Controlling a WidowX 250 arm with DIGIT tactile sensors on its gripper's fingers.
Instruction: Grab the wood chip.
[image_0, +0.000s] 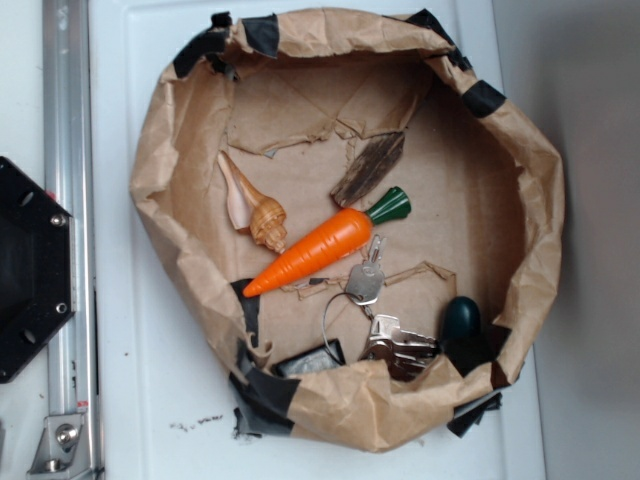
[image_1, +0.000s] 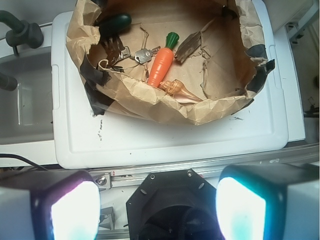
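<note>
Wrist view showed our hand (image_1: 157, 205) spread wide and empty, well short of the wood chip (image_1: 189, 47), which lay diagonally inside the paper nest (image_1: 150, 97) beside the carrot's (image_1: 162, 66) green top.

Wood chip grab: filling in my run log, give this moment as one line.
phase: pre-approach | gripper: open, outside paper bowl | wood chip: untouched, beside carrot

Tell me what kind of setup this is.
Probably a lab tabletop rig, not a home: a taped brown paper nest of mixed props (wood chip, toy carrot, keys) on a white plastic lid beside an aluminium rail.
</note>
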